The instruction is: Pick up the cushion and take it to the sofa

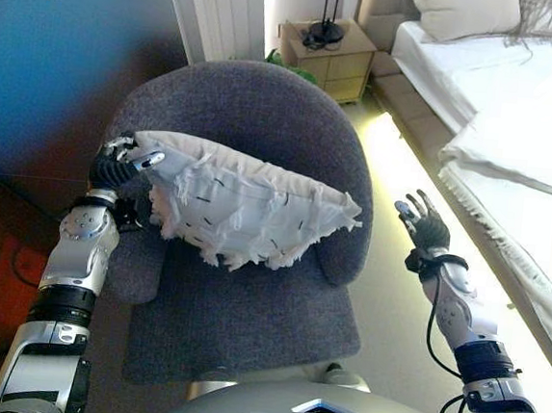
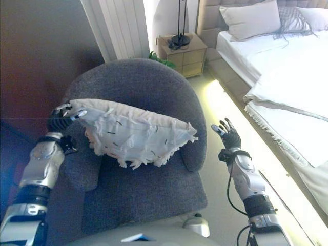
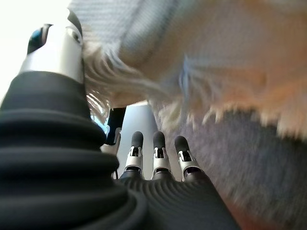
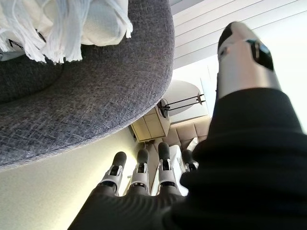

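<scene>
In the grey armchair (image 1: 248, 301), the soft, light, fringed cushion (image 1: 247, 209) is beside the open left hand (image 1: 115, 165) and judged floppy; the right hand (image 1: 424, 222) is held open, empty.

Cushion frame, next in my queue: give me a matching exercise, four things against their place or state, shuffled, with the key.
Things:
1. cushion
2. left hand
3. right hand
4. nightstand

Places or states:
A. open, holding nothing, beside the armchair
B. by the wall, next to the bed
C. resting in the armchair
D. open beside the cushion's corner

Pairs: 1-C, 2-D, 3-A, 4-B
</scene>
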`<state>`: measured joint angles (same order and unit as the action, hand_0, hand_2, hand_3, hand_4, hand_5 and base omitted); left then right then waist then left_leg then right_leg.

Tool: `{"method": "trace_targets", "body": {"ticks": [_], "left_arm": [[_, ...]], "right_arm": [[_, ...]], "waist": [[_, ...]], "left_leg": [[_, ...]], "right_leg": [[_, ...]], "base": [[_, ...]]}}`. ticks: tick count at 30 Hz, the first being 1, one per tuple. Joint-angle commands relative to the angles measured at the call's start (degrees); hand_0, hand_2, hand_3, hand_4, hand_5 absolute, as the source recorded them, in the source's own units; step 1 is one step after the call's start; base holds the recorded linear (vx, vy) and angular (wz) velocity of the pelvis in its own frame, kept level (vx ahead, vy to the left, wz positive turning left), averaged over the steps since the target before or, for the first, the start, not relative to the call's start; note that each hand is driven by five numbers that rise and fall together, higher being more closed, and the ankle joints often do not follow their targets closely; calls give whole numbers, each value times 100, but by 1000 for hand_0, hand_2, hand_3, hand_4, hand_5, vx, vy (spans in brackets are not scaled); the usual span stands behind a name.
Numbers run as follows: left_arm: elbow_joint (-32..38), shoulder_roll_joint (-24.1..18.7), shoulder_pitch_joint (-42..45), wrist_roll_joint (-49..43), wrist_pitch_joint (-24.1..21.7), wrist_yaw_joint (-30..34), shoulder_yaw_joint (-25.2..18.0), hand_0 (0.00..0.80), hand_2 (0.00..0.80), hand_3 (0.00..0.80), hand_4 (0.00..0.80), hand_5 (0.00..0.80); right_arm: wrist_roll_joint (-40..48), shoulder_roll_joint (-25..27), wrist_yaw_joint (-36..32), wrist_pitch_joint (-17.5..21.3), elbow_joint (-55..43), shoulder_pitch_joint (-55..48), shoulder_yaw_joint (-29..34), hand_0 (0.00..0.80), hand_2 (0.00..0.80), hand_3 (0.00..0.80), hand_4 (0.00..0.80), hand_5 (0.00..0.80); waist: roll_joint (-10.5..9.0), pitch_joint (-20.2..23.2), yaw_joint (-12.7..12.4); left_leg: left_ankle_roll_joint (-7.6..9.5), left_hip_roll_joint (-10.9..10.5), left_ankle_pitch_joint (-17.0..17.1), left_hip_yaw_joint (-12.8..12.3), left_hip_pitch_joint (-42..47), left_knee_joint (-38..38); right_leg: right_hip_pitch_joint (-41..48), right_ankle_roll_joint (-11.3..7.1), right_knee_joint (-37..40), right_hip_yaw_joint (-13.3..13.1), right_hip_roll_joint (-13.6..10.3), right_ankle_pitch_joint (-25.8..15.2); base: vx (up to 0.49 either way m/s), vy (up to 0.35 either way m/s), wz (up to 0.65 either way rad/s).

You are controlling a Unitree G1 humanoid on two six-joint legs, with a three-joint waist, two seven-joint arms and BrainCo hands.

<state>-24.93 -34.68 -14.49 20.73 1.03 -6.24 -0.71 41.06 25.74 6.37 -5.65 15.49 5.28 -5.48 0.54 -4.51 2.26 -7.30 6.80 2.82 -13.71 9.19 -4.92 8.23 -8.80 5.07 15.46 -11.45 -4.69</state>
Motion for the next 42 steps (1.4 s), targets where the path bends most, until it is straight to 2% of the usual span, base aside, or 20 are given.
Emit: {"method": "trace_targets", "body": {"ticks": [1, 4, 9, 14, 19, 24, 26, 29, 32, 36, 40, 42], "left_arm": [[-780, -461, -1329, -30, -152, -696, 164, 0, 0, 0, 0, 0], [-1375, -194, -2036, 425, -12, -1298, 539, 0, 0, 0, 0, 0], [-2105, 112, -3087, 896, -125, -2016, 893, 0, 0, 0, 0, 0], [-2360, 93, -3715, 1223, -213, -2505, 1025, 0, 0, 0, 0, 0], [-2443, -132, -4107, 1509, -373, -2627, 1043, 0, 0, 0, 0, 0], [-2274, -257, -3960, 1492, -676, -2037, 1086, 0, 0, 0, 0, 0], [-2065, -223, -3702, 1351, -795, -1818, 1112, 0, 0, 0, 0, 0], [-1669, -161, -3232, 1553, -862, -1452, 1114, 0, 0, 0, 0, 0], [-1331, 58, -2828, 1911, -1137, -1130, 1111, 0, 0, 0, 0, 0], [-764, 465, -2199, 1703, -1555, -839, 1157, 0, 0, 0, 0, 0], [-157, 685, -1726, 1637, -1678, -784, 1144, 0, 0, 0, 0, 0], [201, 834, -1381, 1471, -1675, -808, 1124, 0, 0, 0, 0, 0]], "right_arm": [[85, 299, -129, 50, -534, 338, -263, 0, 0, 0, 0, 0], [-13, 448, -152, -39, -523, 708, -567, 0, 0, 0, 0, 0], [-17, 736, -272, -139, -579, 1484, -951, 0, 0, 0, 0, 0], [-184, 855, -629, -76, -986, 1713, -1247, 0, 0, 0, 0, 0], [-550, 1003, -787, -92, -1500, 1596, -1472, 0, 0, 0, 0, 0], [-511, 915, -819, -73, -1570, 1152, -1470, 0, 0, 0, 0, 0], [-480, 874, -960, -91, -1578, 973, -1444, 0, 0, 0, 0, 0], [-445, 779, -1294, -369, -1521, 761, -1479, 0, 0, 0, 0, 0], [-478, 625, -1214, -292, -1244, 845, -1721, 0, 0, 0, 0, 0], [-281, 218, -957, -437, -748, 1155, -2044, 0, 0, 0, 0, 0], [39, -164, -899, -607, -89, 1426, -2218, 0, 0, 0, 0, 0], [-22, -354, -642, -502, 292, 1589, -2238, 0, 0, 0, 0, 0]], "waist": [[96, 214, 50], [230, 54, 219], [416, -509, 507], [463, -936, 710], [487, -1159, 838], [463, -1264, 879], [435, -1284, 849], [347, -1313, 727], [205, -1394, 523], [81, -1517, 165], [53, -1625, -142], [53, -1694, -330]], "left_leg": [[223, -189, -247, -167, -464, 326], [200, -229, -227, -133, -791, 426], [179, -328, -117, -87, -1350, 545], [142, -341, 30, -144, -1677, 504], [112, -345, 67, -227, -1777, 504], [116, -333, 23, -318, -1693, 495], [127, -318, -5, -329, -1680, 530], [140, -295, -56, -287, -1710, 605], [149, -266, -88, -161, -1775, 677], [158, -249, -115, 64, -1946, 780], [169, -272, -125, 272, -2111, 890], [179, -285, -150, 392, -2243, 1019]], "right_leg": [[-408, -162, -373, 79, -158, 351], [-809, -145, -523, -80, -229, 377], [-1410, -91, -630, -423, -277, 309], [-1737, -72, -534, -640, -243, 180], [-1879, -88, -543, -755, -265, 154], [-1879, -136, -591, -753, -302, 180], [-1875, -141, -616, -732, -314, 182], [-1855, -148, -630, -667, -315, 185], [-1811, -143, -605, -536, -304, 160], [-1823, -132, -612, -348, -281, 137], [-1855, -106, -651, -177, -297, 133], [-1897, -87, -710, -55, -332, 134]], "base": [[-33, 83, 1], [-151, 121, 1], [-204, 109, -6], [-132, 24, -18], [-37, 23, -12], [1, 3, -4], [3, -38, -2], [-25, -107, 0], [-56, -182, 0], [-68, -155, 3], [-55, -93, 18], [-71, -85, 24]]}}
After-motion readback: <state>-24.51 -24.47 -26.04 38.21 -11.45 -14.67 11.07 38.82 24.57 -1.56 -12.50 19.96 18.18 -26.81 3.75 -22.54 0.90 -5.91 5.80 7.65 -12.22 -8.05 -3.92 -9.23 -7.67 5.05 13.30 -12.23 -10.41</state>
